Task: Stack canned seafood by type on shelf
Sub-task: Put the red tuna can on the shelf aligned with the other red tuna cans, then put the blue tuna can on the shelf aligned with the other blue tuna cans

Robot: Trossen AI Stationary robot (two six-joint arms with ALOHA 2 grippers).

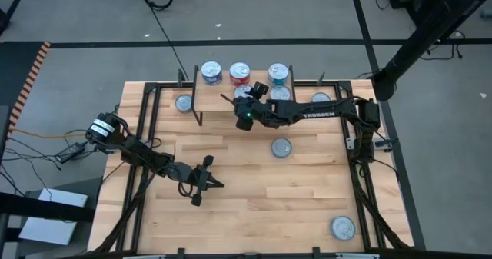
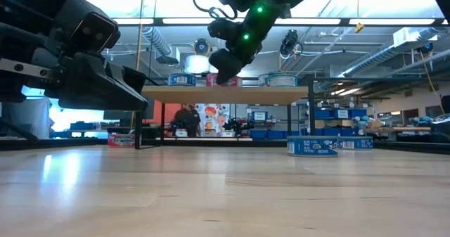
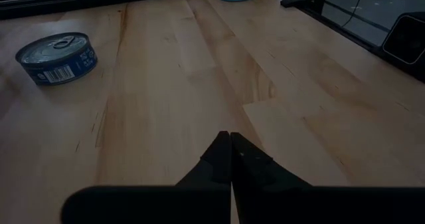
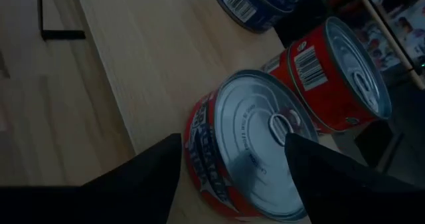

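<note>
Right pincer (image 4: 232, 157) over the shelf (image 1: 223, 86), fingers spread either side of a red tin (image 4: 255, 144); contact not clear, tin resting on the plank. Second red tin (image 4: 339, 71) just beside it, blue tin (image 4: 265, 1) further along. Left pincer (image 3: 230, 144) clamped together, empty, low over the worktop (image 1: 231, 190), well apart from the shelf. Loose blue-label tins on worktop: mid (image 1: 281, 147), near corner (image 1: 343, 228).
</note>
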